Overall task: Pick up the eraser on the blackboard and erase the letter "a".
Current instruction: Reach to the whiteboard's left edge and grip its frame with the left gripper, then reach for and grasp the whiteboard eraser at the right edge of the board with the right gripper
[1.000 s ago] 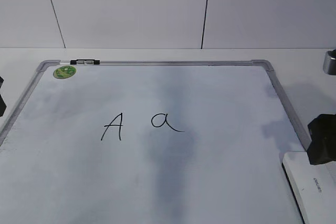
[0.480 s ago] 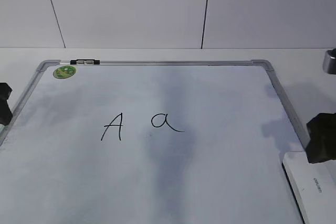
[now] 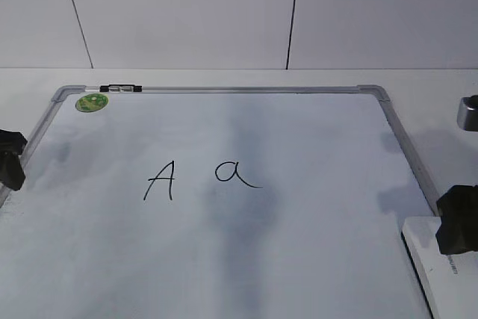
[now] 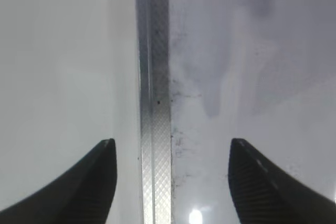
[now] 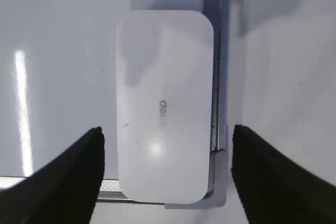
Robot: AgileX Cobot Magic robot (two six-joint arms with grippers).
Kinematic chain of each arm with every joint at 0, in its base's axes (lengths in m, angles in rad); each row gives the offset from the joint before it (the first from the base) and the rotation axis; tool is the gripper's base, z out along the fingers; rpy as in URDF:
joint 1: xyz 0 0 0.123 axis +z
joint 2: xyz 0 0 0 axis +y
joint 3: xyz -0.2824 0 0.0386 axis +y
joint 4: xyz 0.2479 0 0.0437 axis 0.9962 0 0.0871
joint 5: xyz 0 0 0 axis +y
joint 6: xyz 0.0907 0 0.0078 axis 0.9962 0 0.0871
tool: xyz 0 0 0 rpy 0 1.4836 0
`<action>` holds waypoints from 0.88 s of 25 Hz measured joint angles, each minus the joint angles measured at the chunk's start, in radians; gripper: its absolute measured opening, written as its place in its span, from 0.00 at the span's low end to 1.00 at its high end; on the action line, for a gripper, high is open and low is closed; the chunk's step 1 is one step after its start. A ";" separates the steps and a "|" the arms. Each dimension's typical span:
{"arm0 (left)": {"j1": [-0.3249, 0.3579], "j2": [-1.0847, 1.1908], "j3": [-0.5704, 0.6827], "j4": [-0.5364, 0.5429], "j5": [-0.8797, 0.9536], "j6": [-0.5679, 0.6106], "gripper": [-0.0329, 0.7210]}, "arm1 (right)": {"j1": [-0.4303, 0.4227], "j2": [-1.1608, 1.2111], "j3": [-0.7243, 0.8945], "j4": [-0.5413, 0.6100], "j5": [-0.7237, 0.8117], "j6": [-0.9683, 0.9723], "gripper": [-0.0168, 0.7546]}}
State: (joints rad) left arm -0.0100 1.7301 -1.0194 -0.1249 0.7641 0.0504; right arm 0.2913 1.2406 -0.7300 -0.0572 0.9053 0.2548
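The blackboard (image 3: 314, 140) is a white board with a silver frame and a green sticker (image 3: 92, 102) at its far left corner. A lowercase letter "a" (image 3: 235, 173) is written near the middle, right of a capital "A" (image 3: 161, 180). The white eraser (image 3: 437, 267) lies on the board's near right corner; it fills the right wrist view (image 5: 164, 103). My right gripper (image 5: 167, 174) is open above it, one finger on each side, not touching. My left gripper (image 4: 170, 179) is open and empty over the board's left frame rail (image 4: 155, 103).
A black clip (image 3: 120, 89) sits on the board's far frame. White table surface surrounds the board on the left (image 4: 63, 66) and right (image 5: 289, 77). A grey metal part (image 3: 468, 113) of the right arm shows at the right edge.
The right gripper has sunk lower over the eraser. The left gripper has come further into view at the board's left edge. The board and letters have not moved.
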 joint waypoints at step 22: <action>0.026 0.073 0.000 0.007 -0.056 0.000 0.70 | 0.000 0.000 0.000 0.000 -0.022 0.000 0.77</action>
State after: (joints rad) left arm 0.0158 1.8027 -1.0199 -0.1179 0.7079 0.0504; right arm 0.2913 1.2406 -0.7300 -0.0572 0.8830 0.2548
